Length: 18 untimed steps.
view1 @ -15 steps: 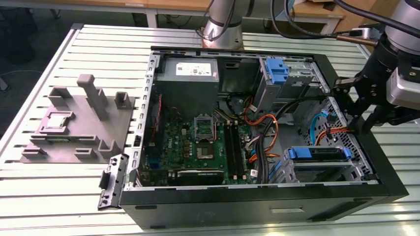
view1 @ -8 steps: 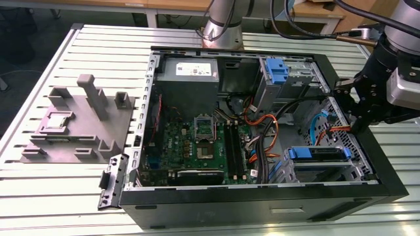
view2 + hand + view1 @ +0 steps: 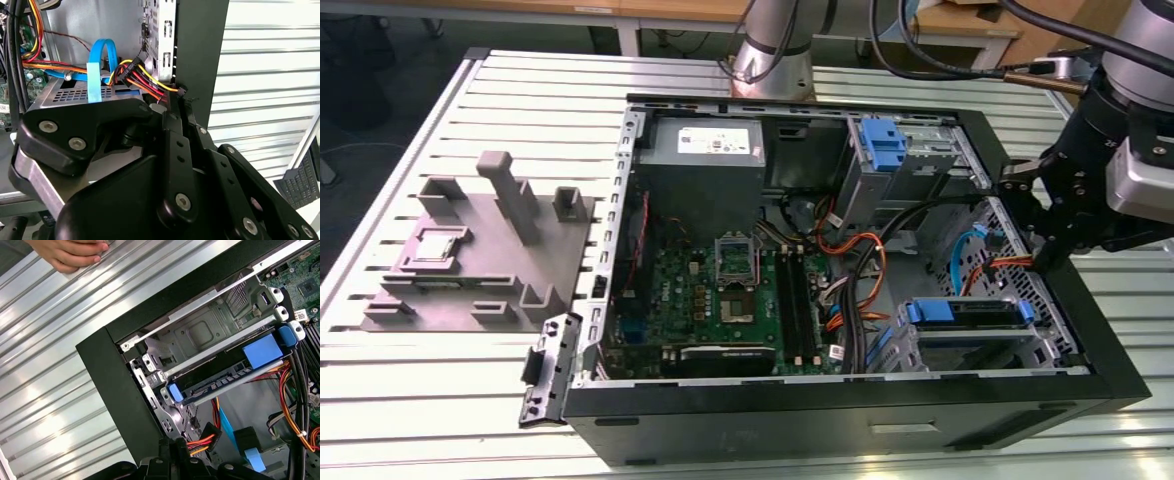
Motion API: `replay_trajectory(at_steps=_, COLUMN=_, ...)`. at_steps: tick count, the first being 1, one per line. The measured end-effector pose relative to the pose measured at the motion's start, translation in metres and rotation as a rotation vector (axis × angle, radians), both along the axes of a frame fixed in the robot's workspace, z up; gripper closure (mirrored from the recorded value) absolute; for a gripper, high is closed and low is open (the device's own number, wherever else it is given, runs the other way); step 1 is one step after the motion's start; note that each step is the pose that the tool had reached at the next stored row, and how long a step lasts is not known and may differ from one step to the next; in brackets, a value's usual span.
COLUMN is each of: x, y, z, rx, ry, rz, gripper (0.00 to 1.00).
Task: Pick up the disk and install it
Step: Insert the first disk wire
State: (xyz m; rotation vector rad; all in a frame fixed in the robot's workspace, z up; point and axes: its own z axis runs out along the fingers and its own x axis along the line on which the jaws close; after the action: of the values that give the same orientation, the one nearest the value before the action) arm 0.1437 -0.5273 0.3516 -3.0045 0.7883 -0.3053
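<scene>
1. Blue plastic rails mark the disk (image 3: pixel 969 312), and it sits in the drive cage (image 3: pixel 1014 345) at the near corner of the open computer case (image 3: pixel 854 420), on the exterior view's right; in the first wrist view the disk (image 3: pixel 235 372) lies level in its bay with a blue tab showing at each end
2. The gripper (image 3: pixel 1058 225) hangs over the case wall on the exterior view's right, just above the cage and apart from the disk; a bundle of power wires seems to be in its grasp
3. In the second wrist view the gripper (image 3: pixel 172 102) has its black fingers (image 3: pixel 175 145) drawn together at the end of the bundle of red, yellow and orange power wires (image 3: pixel 145 80), so the jaws look pressed together on its connector
4. To my eye the pick-up and the seating are done: the disk looks slid home in its bay. Whether it is latched fully, or its cables plugged in, I cannot tell from here
5. A blue data cable (image 3: pixel 95 70) loops loose over the cage nearby, its end hidden
6. A person's hand (image 3: pixel 72 255) rests on the slatted metal table (image 3: pixel 55 365) outside the case, well clear of the arm
</scene>
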Motion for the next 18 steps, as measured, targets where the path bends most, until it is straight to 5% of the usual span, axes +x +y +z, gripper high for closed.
replay_trajectory(at_steps=6, x=0.0, y=0.0019, z=-0.0005, rx=-0.0126, ry=-0.0032, rz=0.0, gripper=0.76)
replay_trajectory(at_steps=7, x=0.0, y=0.0027, z=-0.0007, rx=-0.0142, ry=-0.0036, rz=0.0, gripper=0.69)
replay_trajectory(at_steps=13, x=0.0, y=0.0049, z=-0.0021, rx=-0.023, ry=-0.0066, rz=0.0, gripper=0.69)
replay_trajectory(at_steps=18, x=0.0, y=0.005, z=0.0016, rx=-0.0259, ry=-0.0066, rz=0.0, gripper=0.83)
